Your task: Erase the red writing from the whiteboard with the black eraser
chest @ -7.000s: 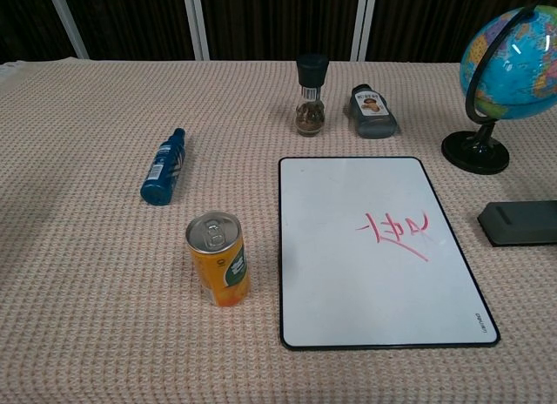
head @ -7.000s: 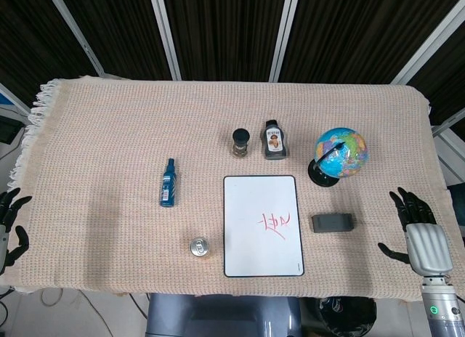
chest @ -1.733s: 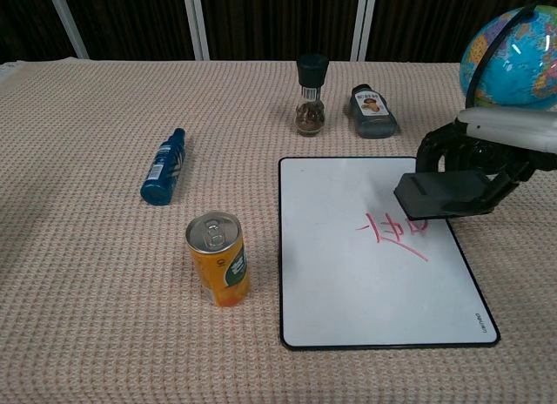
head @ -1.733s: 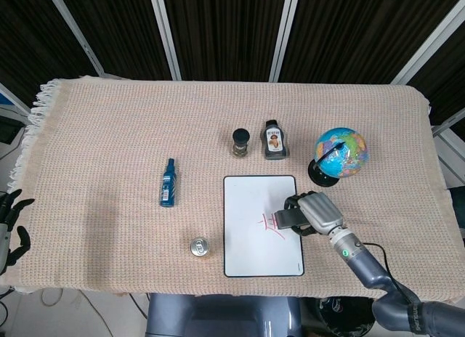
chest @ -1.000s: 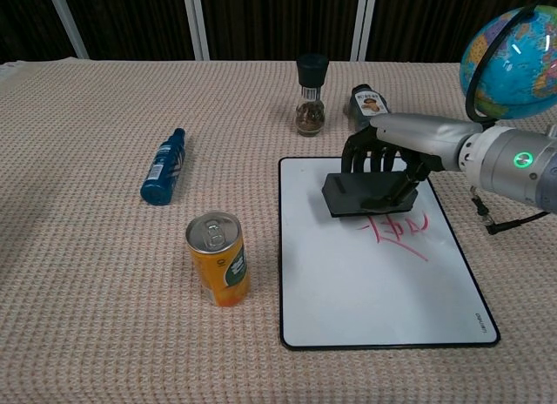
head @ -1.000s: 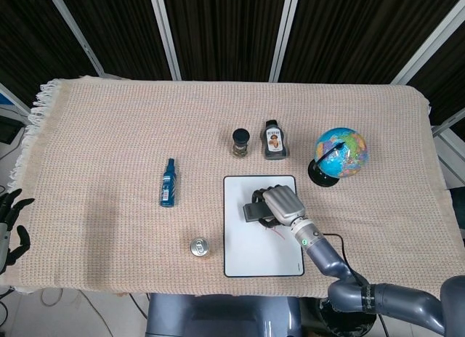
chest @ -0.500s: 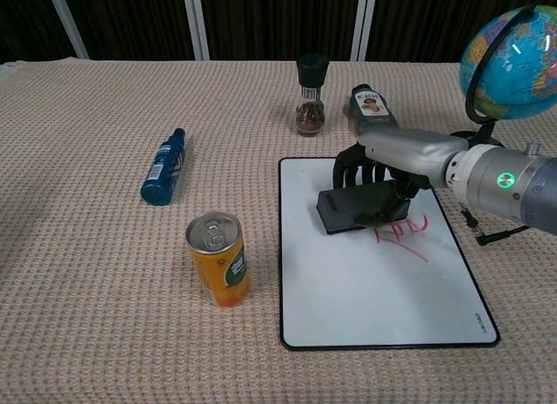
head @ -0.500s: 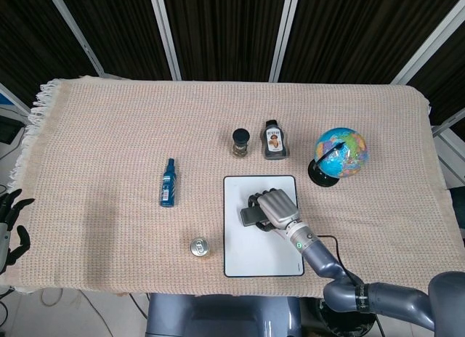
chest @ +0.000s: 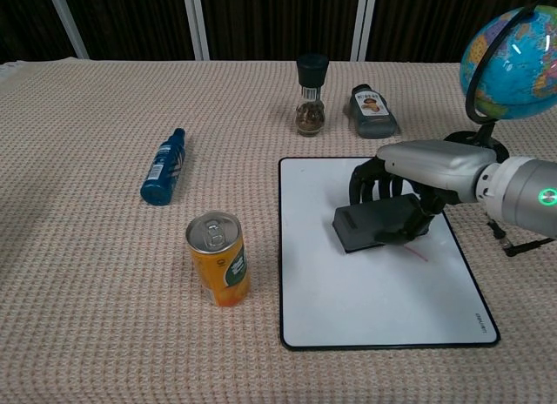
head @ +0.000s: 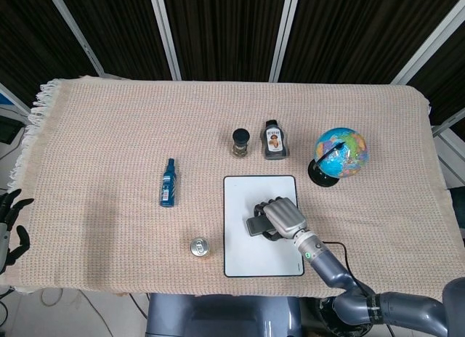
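Beige woven cloth covers the table [head: 109, 134]. Right hand [chest: 409, 182] grips the black eraser [chest: 379, 223], fingers curled over it, pressing it flat onto the whiteboard [chest: 348, 308] where the writing sits, presumably for full wiping contact.

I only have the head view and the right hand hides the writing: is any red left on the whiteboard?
Observer: Yes. Chest view shows one thin red stroke on the whiteboard, just off the black eraser's near right corner.
Operator: Is the eraser flat on the board?
Observer: It looks flat; the right hand grips it from above, fingers over its far edge.
Operator: What is the can like?
Observer: The can is orange-sided, upright, apart from the board's left edge.
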